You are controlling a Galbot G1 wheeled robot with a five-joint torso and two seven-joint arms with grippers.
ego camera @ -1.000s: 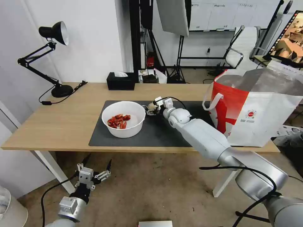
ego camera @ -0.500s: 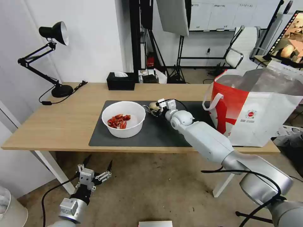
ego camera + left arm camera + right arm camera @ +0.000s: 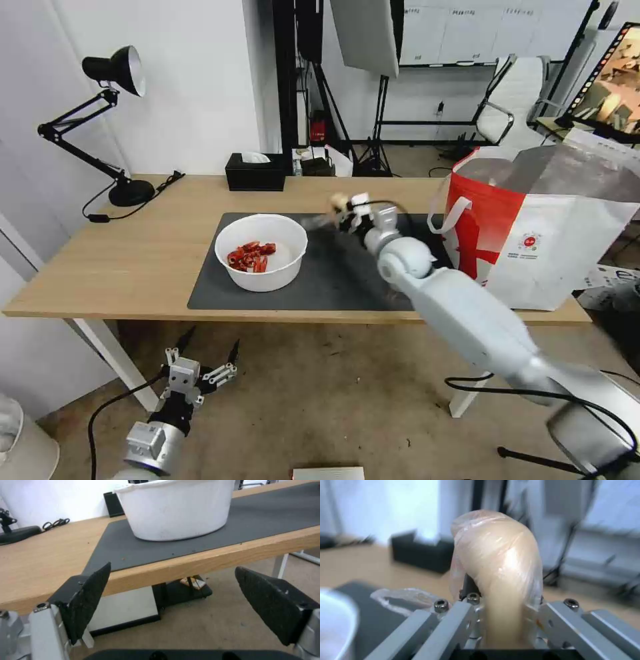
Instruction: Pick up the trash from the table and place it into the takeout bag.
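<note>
above table [image 3: 133, 253], right gripper [image 3: 347, 210] jaws clamp tied bag [image 3: 500, 562] beside bowl [image 3: 261, 252].

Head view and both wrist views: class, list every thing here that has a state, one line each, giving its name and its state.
Right pincer: shut on the bagged lump, raised above the mat.
Bagged lump: gripped, off the table.
Left pincer: open, empty, low beside the table edge.
Bowl: upright on the mat, red pieces inside.
Takeout bag: standing open.
Tissue box: on the table, tissue poking out.
</note>
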